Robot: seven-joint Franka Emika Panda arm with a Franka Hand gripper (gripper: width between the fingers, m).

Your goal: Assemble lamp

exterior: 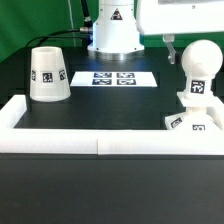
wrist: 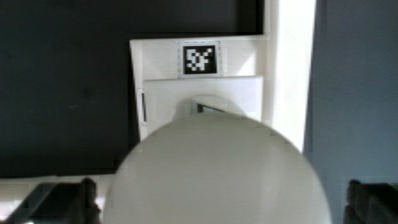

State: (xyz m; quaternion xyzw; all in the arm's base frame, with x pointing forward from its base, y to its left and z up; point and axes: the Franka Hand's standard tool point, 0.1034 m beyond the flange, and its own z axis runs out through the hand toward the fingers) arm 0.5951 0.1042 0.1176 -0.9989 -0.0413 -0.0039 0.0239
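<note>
Lamp assembly, part-built. Foreground: a white rail (exterior: 100, 148) edges the black worktop (exterior: 110, 110). At the exterior view's right, the base (exterior: 190, 122) sits in the rail's corner with the bulb (exterior: 200, 65) upright on it. The jaws stand wide apart and grip nothing. Their dark fingers (wrist: 63, 200) flank the bulb without contact. Farther back: shade (exterior: 48, 75) at the left, wide end down; marker board (exterior: 115, 77); robot pedestal (exterior: 112, 30).
</note>
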